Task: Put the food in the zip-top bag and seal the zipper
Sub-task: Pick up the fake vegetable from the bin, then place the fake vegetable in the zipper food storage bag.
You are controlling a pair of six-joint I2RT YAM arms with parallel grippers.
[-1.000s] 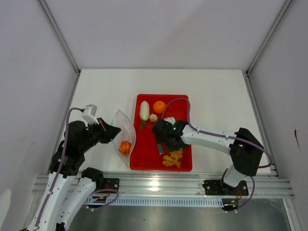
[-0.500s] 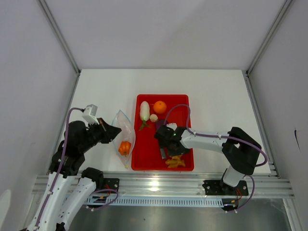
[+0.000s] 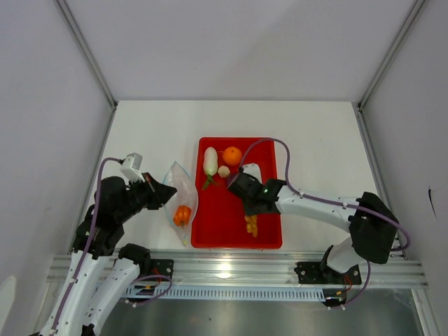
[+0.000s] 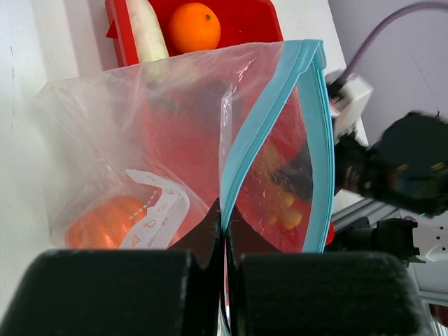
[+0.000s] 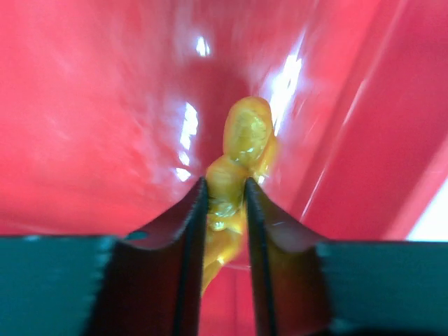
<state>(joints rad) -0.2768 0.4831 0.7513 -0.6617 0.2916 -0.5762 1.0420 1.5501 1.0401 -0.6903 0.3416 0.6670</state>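
yellow ginger (image 5: 246, 133), loose a second ago, now pinched by right tool (image 5: 224, 192).

Narrowed from wide open to a pinch with the right tool (image 5: 224, 189), now clamped on the ginger (image 5: 245, 133). Turned that ginger from a crosswise lump ahead of the fingertips to a lengthwise piece between them. Swung the elbow (image 3: 374, 227) behind the tool farther right. Nudged the red tray (image 3: 269, 143) end under the tool slightly rightward.
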